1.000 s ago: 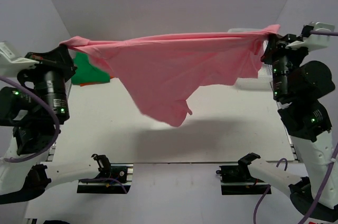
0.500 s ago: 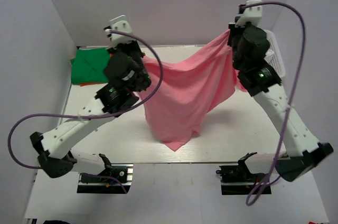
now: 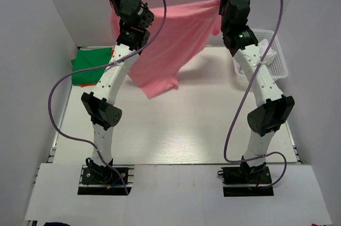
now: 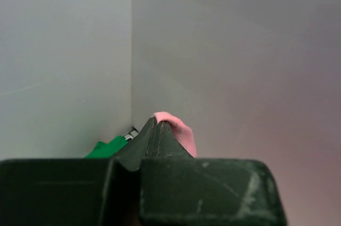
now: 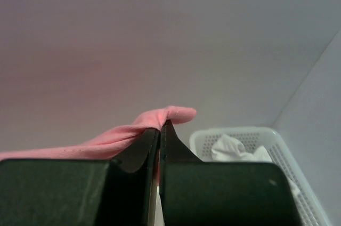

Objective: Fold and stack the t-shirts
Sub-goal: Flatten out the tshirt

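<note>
A pink t-shirt (image 3: 170, 45) hangs spread in the air at the far end of the table, stretched between both arms. My left gripper (image 3: 114, 13) is shut on its left top corner, a pink tip (image 4: 176, 127) poking past the closed jaws. My right gripper (image 3: 219, 5) is shut on the right top corner, pink cloth (image 5: 160, 116) bunched over its tips. The shirt's lower end dangles near the table's far middle. A folded green t-shirt (image 3: 90, 66) lies at the far left, with orange cloth just under its edge. A white t-shirt (image 5: 234, 148) sits crumpled in the basket.
A white plastic mesh basket (image 3: 277, 58) stands at the far right beside the right arm. Grey walls close in the table on the left, back and right. Both arms reach tall and far forward; purple cables (image 3: 58, 103) loop beside them.
Both arms swung from low and wide apart up and forward to the back wall, carrying the pink shirt from the near middle to the far end. Both grips stayed shut.
</note>
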Available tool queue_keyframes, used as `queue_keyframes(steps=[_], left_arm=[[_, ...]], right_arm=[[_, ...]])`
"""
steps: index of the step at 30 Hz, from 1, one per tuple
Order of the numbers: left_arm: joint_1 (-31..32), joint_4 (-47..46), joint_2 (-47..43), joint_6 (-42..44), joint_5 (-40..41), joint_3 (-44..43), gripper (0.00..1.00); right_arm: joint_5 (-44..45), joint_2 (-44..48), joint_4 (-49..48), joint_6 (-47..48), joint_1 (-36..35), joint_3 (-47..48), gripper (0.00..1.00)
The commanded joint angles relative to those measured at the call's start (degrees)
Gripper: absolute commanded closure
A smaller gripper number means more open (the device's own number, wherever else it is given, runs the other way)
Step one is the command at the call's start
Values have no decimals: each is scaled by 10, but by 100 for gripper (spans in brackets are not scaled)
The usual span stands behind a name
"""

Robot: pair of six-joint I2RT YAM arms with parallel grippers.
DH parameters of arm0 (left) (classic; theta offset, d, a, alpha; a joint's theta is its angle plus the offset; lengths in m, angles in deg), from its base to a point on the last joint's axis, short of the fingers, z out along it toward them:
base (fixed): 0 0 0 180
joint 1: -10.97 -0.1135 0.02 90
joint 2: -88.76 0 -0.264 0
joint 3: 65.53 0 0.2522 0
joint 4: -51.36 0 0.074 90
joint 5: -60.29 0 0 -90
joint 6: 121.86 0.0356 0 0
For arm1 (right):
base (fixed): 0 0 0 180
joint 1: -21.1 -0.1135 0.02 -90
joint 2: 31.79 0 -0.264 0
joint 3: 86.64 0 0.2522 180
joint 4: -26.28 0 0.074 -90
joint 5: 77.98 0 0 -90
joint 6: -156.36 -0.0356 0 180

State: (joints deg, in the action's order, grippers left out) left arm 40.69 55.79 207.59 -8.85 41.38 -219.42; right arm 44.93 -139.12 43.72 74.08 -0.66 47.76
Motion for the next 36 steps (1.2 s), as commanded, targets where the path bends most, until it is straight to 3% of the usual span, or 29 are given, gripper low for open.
queue_keyframes(steps=[1,3,5,7,8,9,10,12,13,16,17,18,20,21,22,23,24,25,31,36], left_arm=[[1,-53,-80,75,-21,-12,100],[1,-46,-135,52,-11,68,100],[1,-30,-231,21,18,207,100],[16,10,-298,-72,12,350,100],[16,125,-330,-133,12,384,100],[16,229,-377,-314,3,408,100],[16,340,-397,-423,-70,443,100],[10,532,-439,-635,-166,509,100],[21,541,-494,-672,-209,618,100],[21,507,-583,-749,-412,824,100],[21,491,-594,-749,-465,863,100],[21,499,-600,-762,-512,917,100],[21,528,-605,-815,-591,955,84],[21,554,-606,-828,-615,969,73],[27,566,-611,-829,-623,969,45],[27,583,-611,-829,-623,962,32],[27,610,-625,-829,-607,945,12],[27,620,-625,-829,-598,934,0],[32,591,-597,-778,-566,901,0],[22,559,-478,-749,-499,842,0]], right_arm=[[-51,40,-58,-36,21,38,100],[-84,56,-56,-60,22,1,100],[-101,99,-57,-72,26,-64,100],[-107,151,-64,-89,31,-186,100],[-113,177,-65,-92,31,-222,100],[-113,190,-70,-98,34,-256,100],[-115,203,-69,-114,36,-362,100],[-136,251,-71,-140,35,-434,100],[-156,262,-65,-161,36,-529,100],[-165,305,1,-218,36,-635,100],[-174,315,13,-240,34,-652,95],[-196,317,24,-249,34,-693,74],[-226,325,68,-250,32,-713,51],[-253,328,83,-257,33,-725,33],[-262,327,118,-270,33,-730,29],[-263,327,122,-271,32,-734,23],[-272,331,125,-272,32,-750,10],[-274,331,130,-267,32,-750,10],[-242,338,140,-259,30,-740,10],[-234,314,126,-281,34,-717,13]])
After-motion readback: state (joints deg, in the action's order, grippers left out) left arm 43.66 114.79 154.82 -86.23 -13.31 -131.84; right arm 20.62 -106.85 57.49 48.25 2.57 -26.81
